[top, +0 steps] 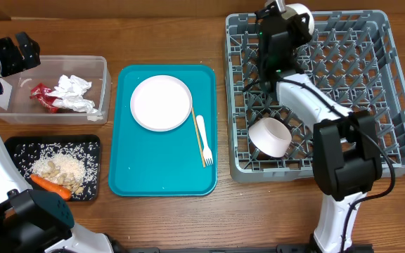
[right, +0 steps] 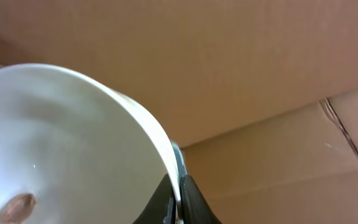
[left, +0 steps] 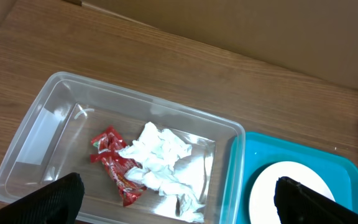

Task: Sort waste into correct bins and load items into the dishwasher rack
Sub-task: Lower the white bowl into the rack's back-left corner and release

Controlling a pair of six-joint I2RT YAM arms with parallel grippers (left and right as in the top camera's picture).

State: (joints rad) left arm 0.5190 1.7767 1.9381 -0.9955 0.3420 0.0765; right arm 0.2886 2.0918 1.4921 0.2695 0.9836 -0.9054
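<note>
My right gripper is shut on the rim of a small white bowl and holds it above the far edge of the grey dishwasher rack. In the right wrist view the fingers pinch the bowl's thin rim. Another white bowl lies on its side in the rack's near left part. My left gripper is open and empty above the clear tub, which holds a red wrapper and crumpled napkins. The open left fingers frame the tub.
A teal tray holds a white plate, a white fork and a wooden stick. A black tray at the front left holds rice, beige crumbs and a carrot.
</note>
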